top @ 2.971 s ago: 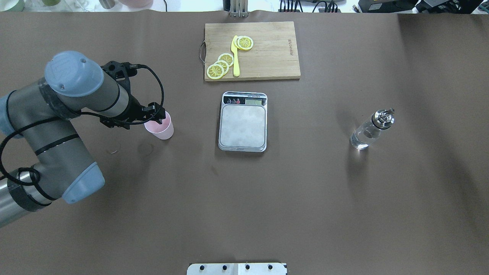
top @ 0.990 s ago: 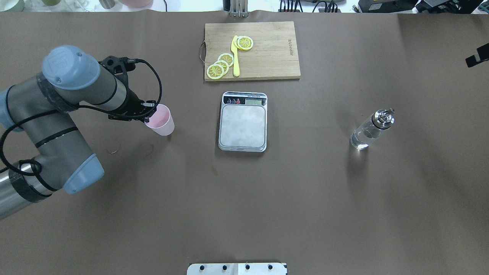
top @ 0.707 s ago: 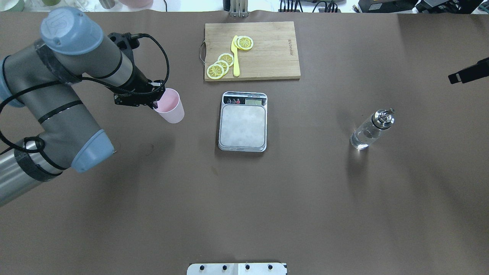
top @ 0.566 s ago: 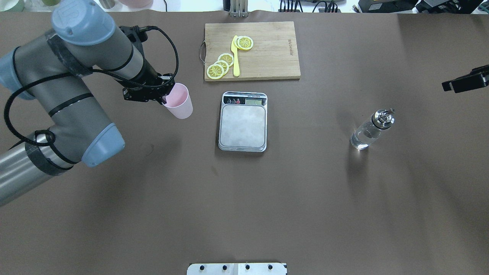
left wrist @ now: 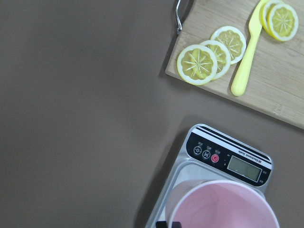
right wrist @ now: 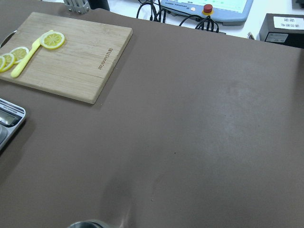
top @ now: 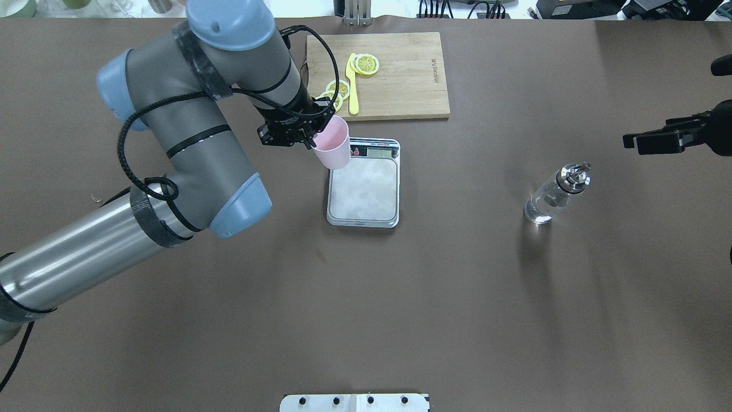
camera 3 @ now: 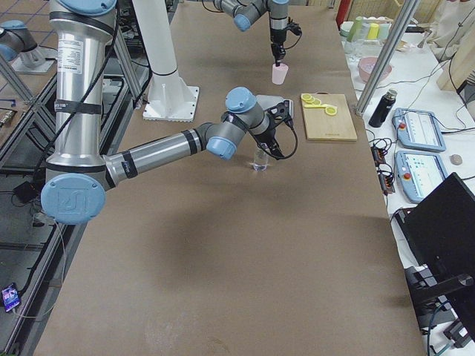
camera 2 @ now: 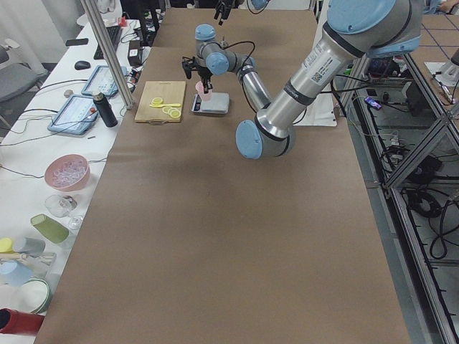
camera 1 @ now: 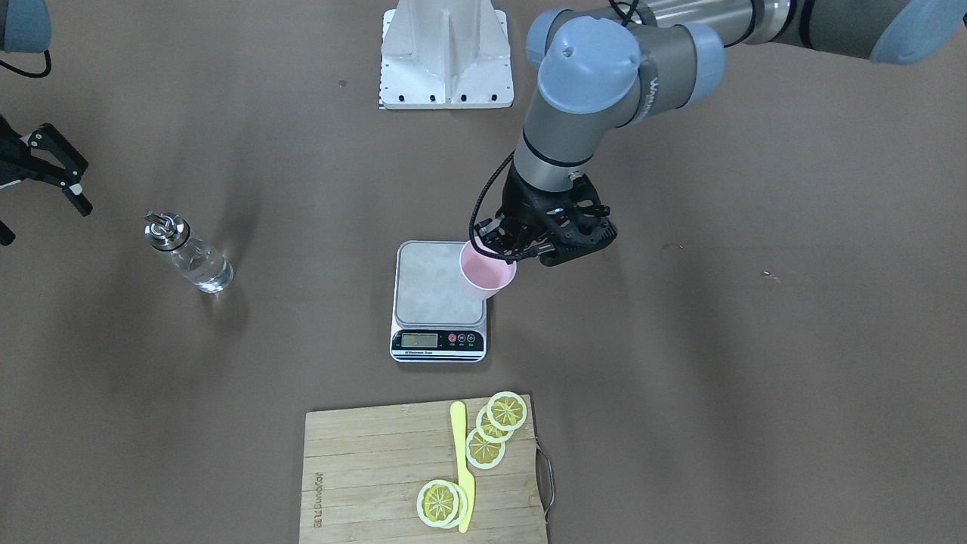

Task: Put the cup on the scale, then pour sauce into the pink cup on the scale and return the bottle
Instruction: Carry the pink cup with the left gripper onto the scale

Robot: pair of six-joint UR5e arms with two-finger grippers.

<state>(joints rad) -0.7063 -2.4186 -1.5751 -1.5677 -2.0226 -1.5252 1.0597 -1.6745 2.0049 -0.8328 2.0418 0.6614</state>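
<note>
Pinching the cup point(top: 333, 146) by its rim with the left gripper point(top: 313, 136), 1 finger inside, 1 outside, jaws closed on the wall. Hanging in the air over the left side of the scale point(top: 366, 191), mid-desk point(top: 400, 315) toward the far edge, base not yet on the platform. Centre over the steel platform, hold level, lower straight down until the base sits flat, then let go; stay clear of the display strip. Spread, empty jaws on the right gripper point(camera 1: 53, 174), near the bottle point(top: 549, 197) standing upright toward the desk's right edge, clear sauce point(top: 540, 207) inside.
</note>
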